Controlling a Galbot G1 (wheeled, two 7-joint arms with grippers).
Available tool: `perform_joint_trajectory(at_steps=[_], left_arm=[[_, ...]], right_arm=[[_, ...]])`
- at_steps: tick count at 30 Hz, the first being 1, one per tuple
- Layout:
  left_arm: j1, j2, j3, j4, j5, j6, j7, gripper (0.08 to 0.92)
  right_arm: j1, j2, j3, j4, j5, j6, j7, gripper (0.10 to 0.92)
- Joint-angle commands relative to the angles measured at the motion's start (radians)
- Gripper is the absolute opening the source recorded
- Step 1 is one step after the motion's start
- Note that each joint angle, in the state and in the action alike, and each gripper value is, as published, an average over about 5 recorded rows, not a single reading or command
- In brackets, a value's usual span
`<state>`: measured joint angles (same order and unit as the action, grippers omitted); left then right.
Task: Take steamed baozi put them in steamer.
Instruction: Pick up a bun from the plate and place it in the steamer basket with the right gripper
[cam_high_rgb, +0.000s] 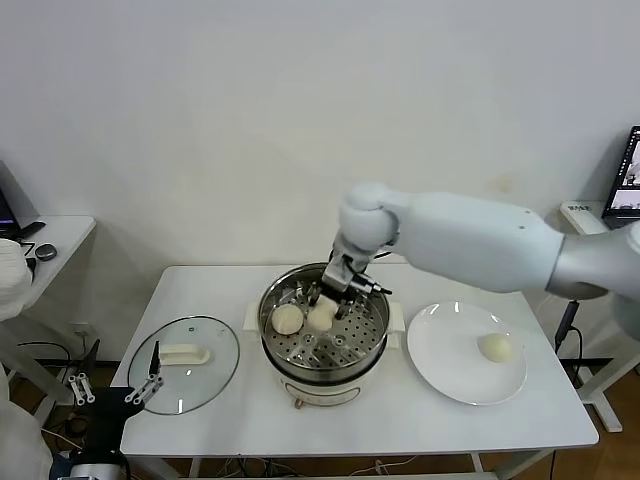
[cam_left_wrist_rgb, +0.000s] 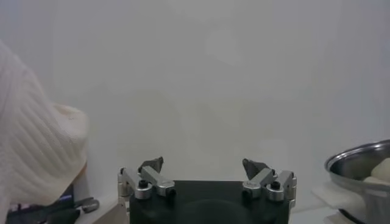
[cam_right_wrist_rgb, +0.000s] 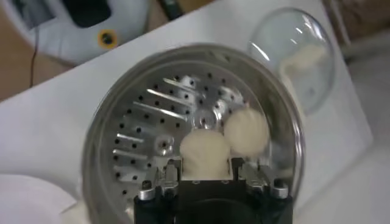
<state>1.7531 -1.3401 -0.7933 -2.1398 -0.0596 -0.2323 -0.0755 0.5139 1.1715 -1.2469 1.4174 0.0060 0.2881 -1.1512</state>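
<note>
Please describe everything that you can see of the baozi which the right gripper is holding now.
The held baozi is a small, round, cream-white dough bun with a smooth surface. The right gripper has its jaws shut on its two sides. It is inside the steamer, low over the perforated steel floor; whether it rests on the floor cannot be seen. A second baozi lies right beside it; they look to be touching.

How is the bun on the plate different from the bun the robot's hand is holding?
The plate bun lies alone on the white plate; the held bun is inside the steamer, beside another bun. The plate bun is untouched; the held one is pinched by the right hand. Both are round and cream-white.
</note>
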Motion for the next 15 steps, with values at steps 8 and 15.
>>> perform_joint_trajectory(at_steps=[8, 15], left_arm=[[-0.001, -0.002, 0.0, 0.007, 0.0, 0.0, -0.001, 0.823], [-0.001, -0.007, 0.003, 0.005, 0.0, 0.0, -0.001, 0.823]], right_arm=[[-0.048, 0.054, -0.062, -0.011, -0.091, 0.193, 0.008, 0.493], [-0.055, 0.044, -0.058, -0.026, -0.098, 0.206, 0.047, 0.565]])
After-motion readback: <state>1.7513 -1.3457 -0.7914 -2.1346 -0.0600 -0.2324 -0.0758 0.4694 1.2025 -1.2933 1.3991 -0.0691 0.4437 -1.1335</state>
